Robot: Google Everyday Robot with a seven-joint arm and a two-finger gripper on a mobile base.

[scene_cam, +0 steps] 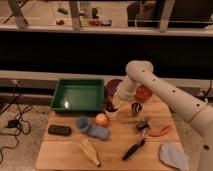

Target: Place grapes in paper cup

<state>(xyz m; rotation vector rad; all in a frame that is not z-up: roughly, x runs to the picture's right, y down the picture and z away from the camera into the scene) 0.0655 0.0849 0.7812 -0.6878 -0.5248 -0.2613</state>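
Note:
The paper cup (113,114) is small and white and stands mid-table, just right of the round orange-yellow fruit (101,119). My gripper (110,106) hangs at the end of the white arm, which reaches in from the right. It sits directly over the cup's mouth and is still several centimetres above the rim. A dark maroon mass at the gripper's tip, right above the cup, looks like the grapes (108,104). I cannot separate it clearly from the gripper. No grapes show elsewhere on the table.
A green tray (77,95) lies back left, with a wide maroon bowl (114,85) and an orange-red bowl (144,93) behind the arm. A shiny metal cup (136,107) stands right of the cup. A blue cloth (93,128), a black block (59,130), a black-handled tool (133,149) and a pale cloth (172,155) lie in front.

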